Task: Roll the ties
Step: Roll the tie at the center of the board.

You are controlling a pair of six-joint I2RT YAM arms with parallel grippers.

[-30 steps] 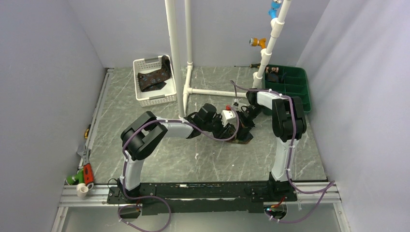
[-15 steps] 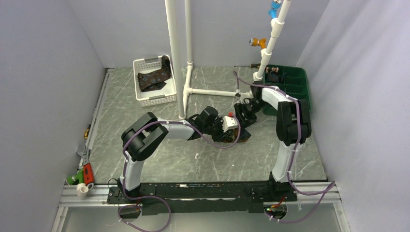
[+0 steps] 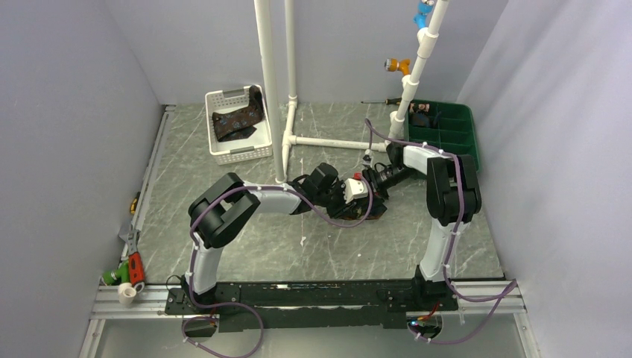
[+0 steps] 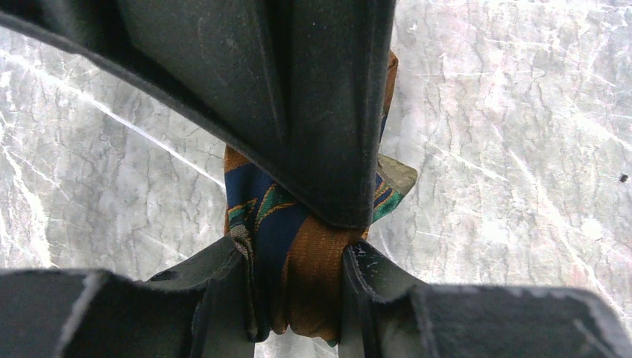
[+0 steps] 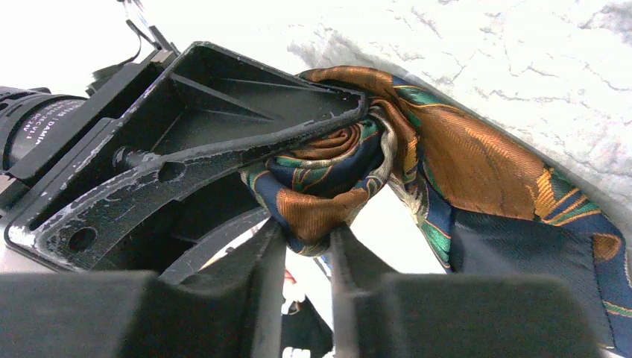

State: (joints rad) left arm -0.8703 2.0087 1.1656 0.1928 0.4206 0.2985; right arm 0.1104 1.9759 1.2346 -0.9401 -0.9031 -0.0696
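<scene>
An orange, teal and navy tie [image 4: 305, 261] is held between both grippers near the table's middle [image 3: 370, 205]. My left gripper [image 4: 294, 298] is shut on a bunched fold of it. My right gripper [image 5: 307, 239] is closing on the rolled end of the same tie [image 5: 328, 175], with the other gripper's dark finger [image 5: 186, 142] lying across the roll. The tie's loose tail [image 5: 522, 216] trails to the right on the table. A second dark tie with pale motifs [image 3: 237, 121] lies in the white basket [image 3: 240, 155].
White pipe frame [image 3: 270, 89] stands upright just behind the grippers, with a floor bar [image 3: 328, 142]. Green bin [image 3: 447, 130] at back right. Red-handled tool [image 3: 134, 267] at the table's front left edge.
The right arm has swung its wrist higher and back, and now points left toward the tie roll. The left gripper has barely moved. Both stay on the tie.
</scene>
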